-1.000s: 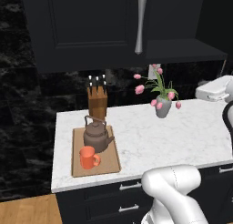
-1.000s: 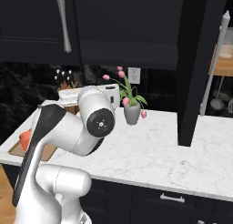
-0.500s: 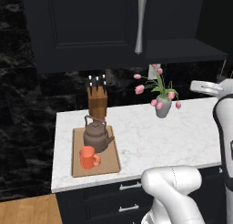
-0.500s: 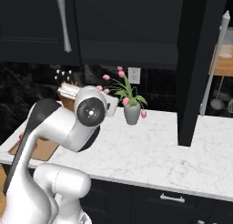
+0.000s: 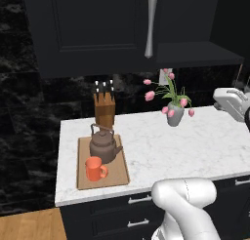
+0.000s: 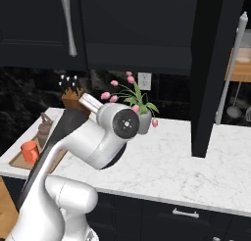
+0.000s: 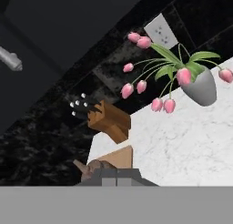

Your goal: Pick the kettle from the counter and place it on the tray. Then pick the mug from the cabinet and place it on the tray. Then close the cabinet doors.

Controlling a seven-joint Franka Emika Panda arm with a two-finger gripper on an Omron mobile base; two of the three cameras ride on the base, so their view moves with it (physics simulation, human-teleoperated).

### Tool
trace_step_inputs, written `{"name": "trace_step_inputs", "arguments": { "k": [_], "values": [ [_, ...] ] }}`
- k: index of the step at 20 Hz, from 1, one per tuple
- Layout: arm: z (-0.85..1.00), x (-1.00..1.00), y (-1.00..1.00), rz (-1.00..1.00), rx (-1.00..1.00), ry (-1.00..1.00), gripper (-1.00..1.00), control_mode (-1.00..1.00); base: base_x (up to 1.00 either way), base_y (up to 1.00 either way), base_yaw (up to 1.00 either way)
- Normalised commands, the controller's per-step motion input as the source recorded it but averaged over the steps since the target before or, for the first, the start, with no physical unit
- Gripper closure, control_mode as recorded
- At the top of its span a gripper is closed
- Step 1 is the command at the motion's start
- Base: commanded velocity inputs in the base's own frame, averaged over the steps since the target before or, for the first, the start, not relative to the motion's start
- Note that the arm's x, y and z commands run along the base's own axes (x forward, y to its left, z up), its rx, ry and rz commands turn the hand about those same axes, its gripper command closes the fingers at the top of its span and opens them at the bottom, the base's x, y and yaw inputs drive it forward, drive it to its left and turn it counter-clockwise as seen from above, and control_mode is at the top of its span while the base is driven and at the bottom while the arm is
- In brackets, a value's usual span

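Now my fingers [image 7: 117, 175] are pressed together, holding nothing. Mug [image 5: 94, 169] and kettle [image 5: 103, 144] sit on the tray [image 5: 82, 180] on the counter [image 5: 195, 151]. Doors remain; I judge the open right door [image 6: 212, 73] comes next.

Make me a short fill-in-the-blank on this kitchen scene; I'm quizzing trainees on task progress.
1. The kettle stands on the ____.
2. The orange mug sits on the tray in front of the ____.
3. The vase holds ____ tulips.
4. Behind the tray stands a wooden knife ____.

Missing words: tray; kettle; pink; block
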Motion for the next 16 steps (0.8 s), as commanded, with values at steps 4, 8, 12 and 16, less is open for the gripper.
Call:
{"name": "trace_step_inputs", "arguments": {
  "k": [4,8,12,16],
  "values": [
    [-0.10,0.00,-0.14,-0.01,0.08,0.08,1.00,-1.00,0.00,0.00,0.00],
    [-0.10,0.01,-0.15,0.00,0.12,0.01,1.00,-1.00,0.00,0.00,0.00],
    [-0.44,0.05,-0.12,-0.03,0.26,0.00,1.00,-1.00,0.00,0.00,0.00],
    [-0.26,0.02,-0.16,-0.04,0.30,0.00,1.00,-1.00,0.00,0.00,0.00]
  ]
}}
